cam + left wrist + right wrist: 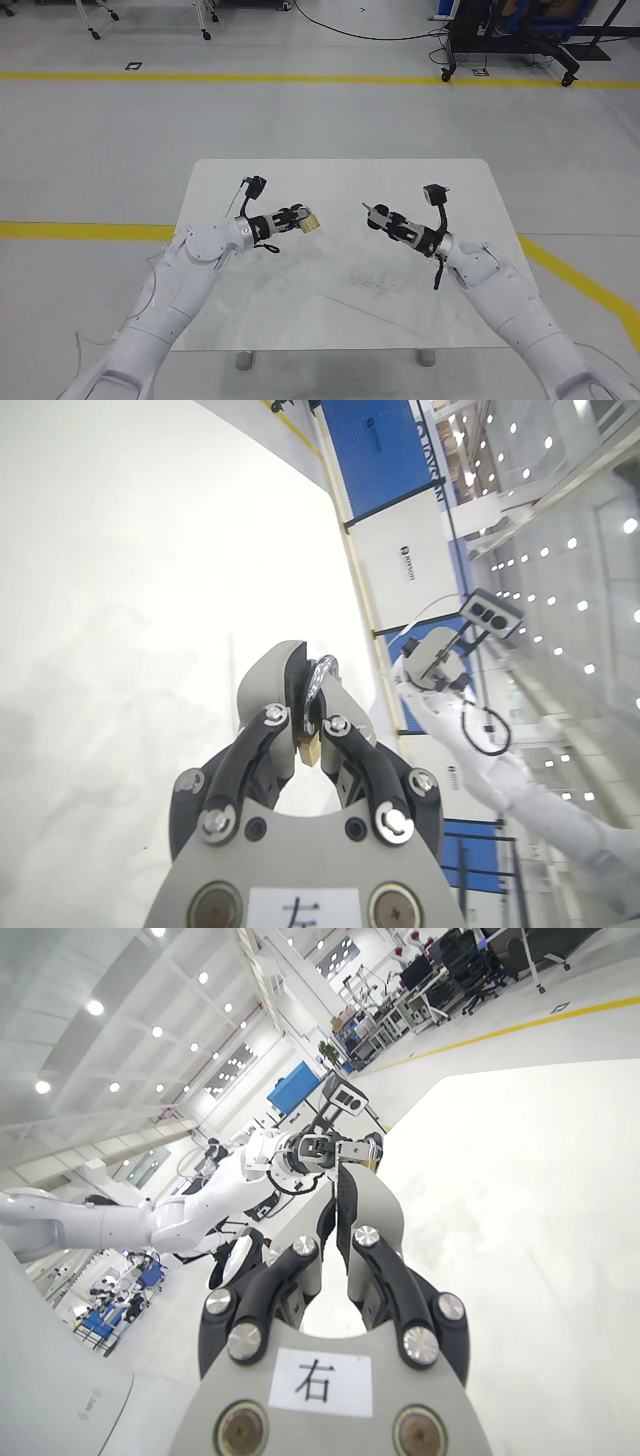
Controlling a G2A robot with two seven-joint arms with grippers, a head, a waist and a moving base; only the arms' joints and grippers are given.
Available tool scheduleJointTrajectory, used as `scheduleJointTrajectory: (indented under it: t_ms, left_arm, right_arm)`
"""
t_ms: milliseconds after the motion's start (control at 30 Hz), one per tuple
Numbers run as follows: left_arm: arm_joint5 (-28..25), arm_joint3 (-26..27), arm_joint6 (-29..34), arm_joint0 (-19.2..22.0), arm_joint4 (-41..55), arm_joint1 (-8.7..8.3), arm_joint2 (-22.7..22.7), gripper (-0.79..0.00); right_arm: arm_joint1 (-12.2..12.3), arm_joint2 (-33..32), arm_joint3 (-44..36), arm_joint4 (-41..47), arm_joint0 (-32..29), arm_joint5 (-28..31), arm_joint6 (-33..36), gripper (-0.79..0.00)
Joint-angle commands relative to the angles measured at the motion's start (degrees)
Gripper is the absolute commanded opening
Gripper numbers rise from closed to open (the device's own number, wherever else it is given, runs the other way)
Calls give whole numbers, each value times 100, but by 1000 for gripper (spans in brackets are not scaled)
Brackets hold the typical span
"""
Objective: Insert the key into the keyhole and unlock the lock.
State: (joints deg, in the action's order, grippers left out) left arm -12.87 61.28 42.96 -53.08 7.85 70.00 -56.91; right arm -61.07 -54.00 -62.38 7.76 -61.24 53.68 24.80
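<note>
White and wide, the table (440, 300) is standing on a grey floor (320, 120) that is carrying yellow lines (300, 76). Over the left part of the table, the left gripper (303, 220) is clenching the lock (311, 224). Its fingers (272, 680) are pressing the lock from both sides. In the left wrist view, the silver shackle is showing between the pads and a corner of the brass body is peeking out below them. The right gripper (373, 212) is hovering over the middle of the table and facing the lock. Its fingers (372, 1208) are squeezing together on the key (365, 207), which is sticking out as a thin sliver toward the lock. Key and lock are staying apart, with bare table showing between them.
</note>
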Motion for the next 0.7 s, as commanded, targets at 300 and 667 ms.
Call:
scheduleJointTrajectory:
  t_ms: [300,667]
  left_arm:
    - [285,73,-307,-80,16,26,44,-785]
    - [543,-641,-281,216,2339,350,-17,-785]
  right_arm:
    - [-66,158,58,286,52,-150,56,-785]
    - [-348,689,-367,-48,29,-1057,-318,-785]
